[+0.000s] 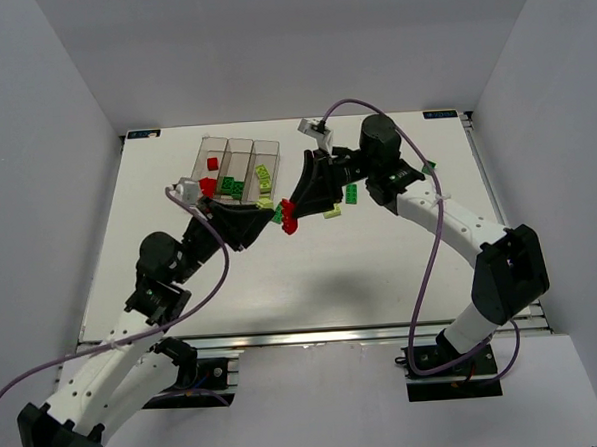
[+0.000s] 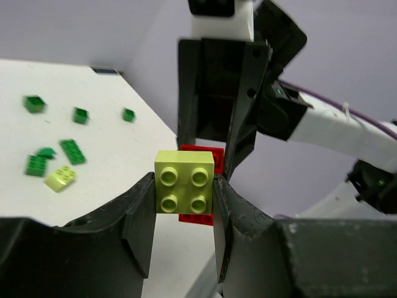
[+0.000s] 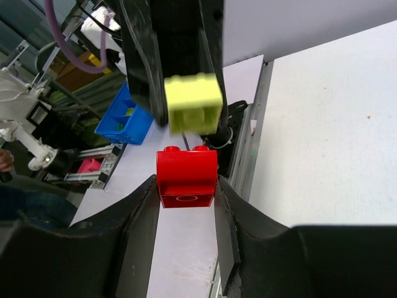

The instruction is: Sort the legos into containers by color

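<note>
My left gripper (image 2: 184,186) is shut on a pale yellow-green brick (image 2: 184,182), studs facing the camera. My right gripper (image 3: 186,186) is shut on a red brick (image 3: 186,177). The two grippers meet tip to tip above the table, just right of the containers (image 1: 236,147), left (image 1: 277,214) and right (image 1: 289,221). The red brick sits right behind the yellow-green one (image 3: 193,102). The three clear bins hold red bricks (image 1: 209,185) on the left, dark green (image 1: 234,187) in the middle and yellow-green (image 1: 264,173) on the right.
Loose bricks lie right of the bins: a dark green one (image 1: 350,193), a yellow-green one (image 1: 332,213), and several more dark green ones (image 2: 72,151) in the left wrist view. A blue crate (image 3: 121,121) stands off the table.
</note>
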